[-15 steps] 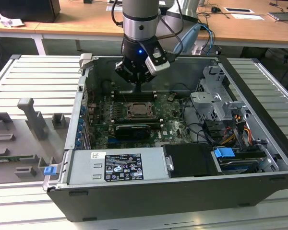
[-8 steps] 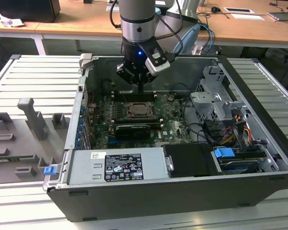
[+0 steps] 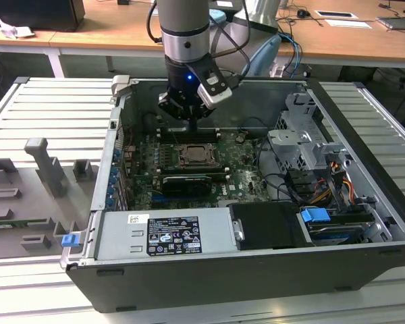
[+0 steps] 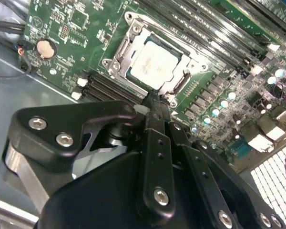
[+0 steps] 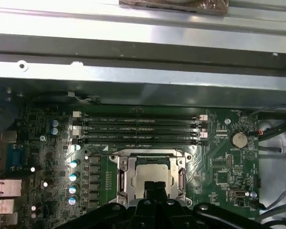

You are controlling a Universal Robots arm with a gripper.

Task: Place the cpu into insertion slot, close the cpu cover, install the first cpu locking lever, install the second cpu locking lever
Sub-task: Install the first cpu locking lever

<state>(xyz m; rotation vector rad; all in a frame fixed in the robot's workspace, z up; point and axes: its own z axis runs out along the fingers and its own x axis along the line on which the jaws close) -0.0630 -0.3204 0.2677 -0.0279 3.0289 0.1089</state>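
The cpu [image 4: 155, 64] [image 5: 152, 174], a square chip with a dull silver top, lies in its socket on the green motherboard [image 3: 239, 172]. Around it the silvery cpu cover [image 4: 119, 52] [image 5: 125, 174] lies flat on the socket. My black gripper [image 4: 153, 101] [image 5: 156, 187] hangs just above the socket's edge, with its fingers pressed together and nothing between them. In the exterior view the gripper [image 3: 189, 120] sits over the socket [image 3: 194, 155] inside the open computer case. I cannot tell how the locking levers stand.
Memory slots [image 5: 138, 129] run beside the socket, and a coin battery [image 5: 238, 139] sits near it. The case walls [image 3: 115, 155], a drive cage [image 3: 304, 135], cables [image 3: 287, 182] and the power supply [image 3: 165, 233] surround the board. Grey fixtures [image 3: 47, 169] stand on the table.
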